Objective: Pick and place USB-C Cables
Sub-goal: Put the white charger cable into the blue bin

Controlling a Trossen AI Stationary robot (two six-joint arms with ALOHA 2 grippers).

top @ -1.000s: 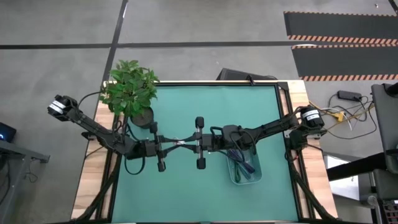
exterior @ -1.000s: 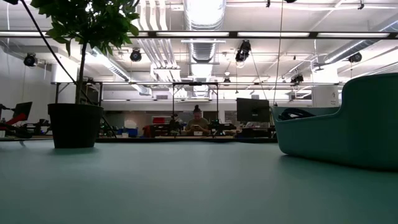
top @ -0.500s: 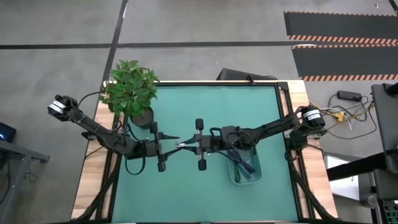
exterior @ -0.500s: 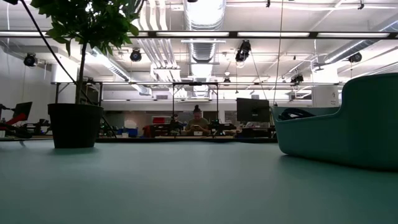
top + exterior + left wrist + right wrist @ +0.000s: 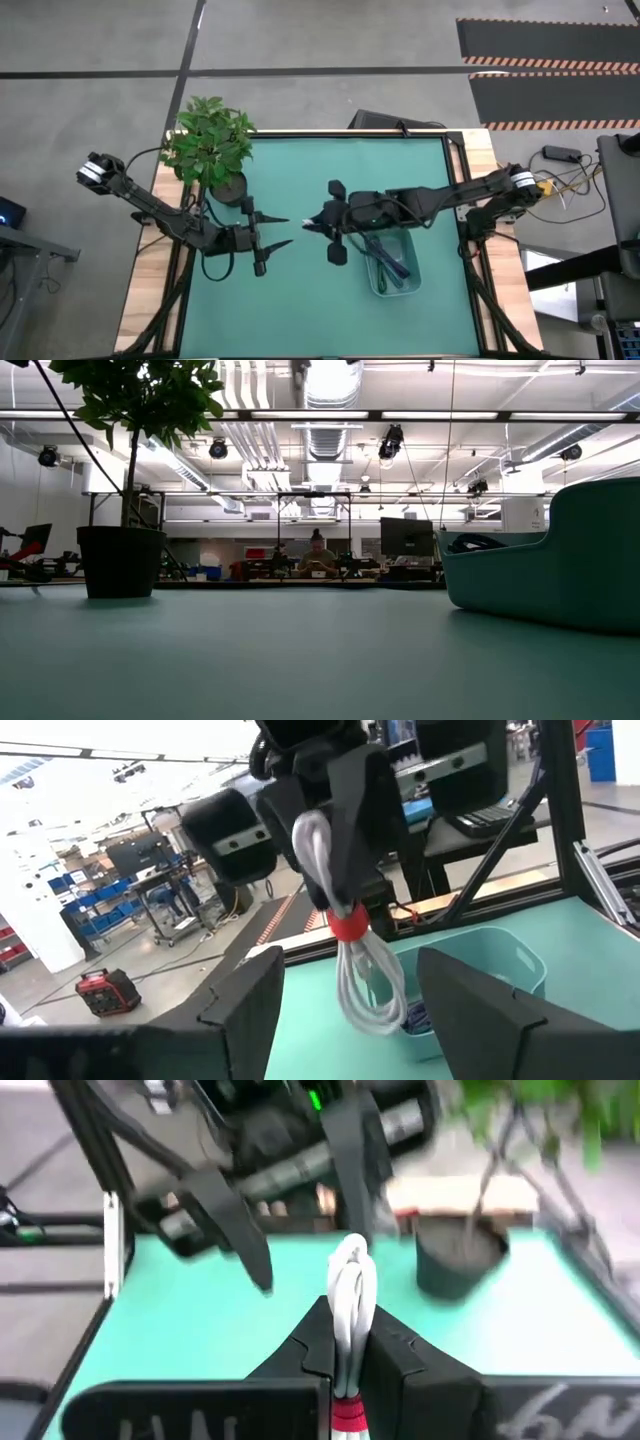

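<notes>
We found the right gripper [image 5: 312, 224] clamped on the white red-tied cable bundle [image 5: 352, 935], hanging lengthwise just beside the teal plastic bin [image 5: 392, 270]; left gripper [image 5: 281, 231] fingers apart.

Green-topped table [image 5: 300, 290] with potted plant [image 5: 210, 145] and teal bin [image 5: 393, 262].

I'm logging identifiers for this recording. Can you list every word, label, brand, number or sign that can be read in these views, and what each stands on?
No text can be read with certainty in any view.
Pale marks on the right gripper's black housing, right wrist view: too blurred to read.
White labels on that gripper's finger carriers, left wrist view: too small to read.
The white cable bundle with a red tie bears no print.
</notes>
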